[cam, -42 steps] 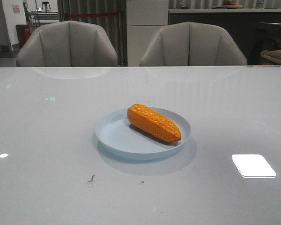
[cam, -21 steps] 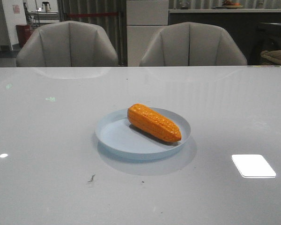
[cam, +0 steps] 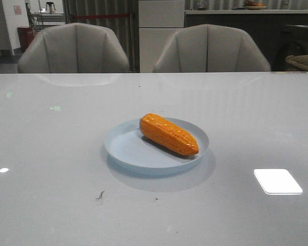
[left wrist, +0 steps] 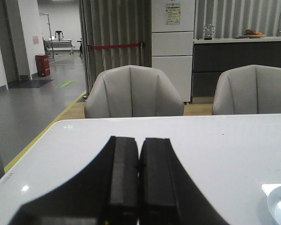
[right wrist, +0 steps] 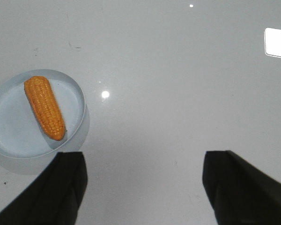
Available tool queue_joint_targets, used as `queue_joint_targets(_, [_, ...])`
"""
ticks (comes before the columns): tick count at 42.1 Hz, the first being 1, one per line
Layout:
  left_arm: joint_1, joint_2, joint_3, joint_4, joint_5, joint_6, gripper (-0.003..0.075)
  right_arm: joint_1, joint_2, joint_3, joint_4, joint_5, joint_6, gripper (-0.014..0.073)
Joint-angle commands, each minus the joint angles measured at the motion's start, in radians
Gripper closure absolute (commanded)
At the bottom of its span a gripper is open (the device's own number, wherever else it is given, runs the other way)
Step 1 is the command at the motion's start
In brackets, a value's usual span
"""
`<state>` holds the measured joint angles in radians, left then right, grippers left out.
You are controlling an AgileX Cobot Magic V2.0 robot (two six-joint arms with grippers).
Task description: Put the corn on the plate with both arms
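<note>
my left claw sits with its two black pads pressed flat together, holding nothing. it is raised and looks level across the white table toward two grey chairs. off to one side of it, well apart, only a sliver of the pale blue plate shows at the frame's edge.

the corn lies on its side inside the plate, blunt end at the far rim and tapered tip at the near right rim, so i judge the placing done.

my right claw is spread wide and holds nothing. it hangs high over the table, looking down, with the plate and the corn ahead of its one finger and clear of both.

the risks i see from here are few, and all mine to cause. the cob's tip rests close to the low rim (a shallow lip, little to stop a roll), so a nudge from either claw passing low could tip it out onto the table. the plate looks light on a glossy top, and a brush against its edge might slide it. i would keep my left claw high and turn away from the plate, and lift my right claw straight up before pulling back.
</note>
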<state>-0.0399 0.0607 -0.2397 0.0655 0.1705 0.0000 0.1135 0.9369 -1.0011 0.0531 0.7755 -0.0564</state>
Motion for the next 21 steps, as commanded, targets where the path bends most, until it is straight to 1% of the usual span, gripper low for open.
queue_joint_targets(1, [0.000,-0.027,0.026,-0.012,-0.090,0.000,0.0625,-0.007,-0.007,-0.027,-0.001,-0.073,-0.003,-0.0022])
queue_joint_targets(7, [0.000,-0.092,0.115,-0.016,-0.090,0.000,0.0625,-0.007,-0.007,-0.027,-0.001,-0.073,-0.003,-0.0022])
queue_joint_targets(21, [-0.002,-0.089,0.266,-0.016,-0.150,0.000,0.0626,-0.007,-0.006,-0.026,-0.001,-0.069,-0.003,-0.0022])
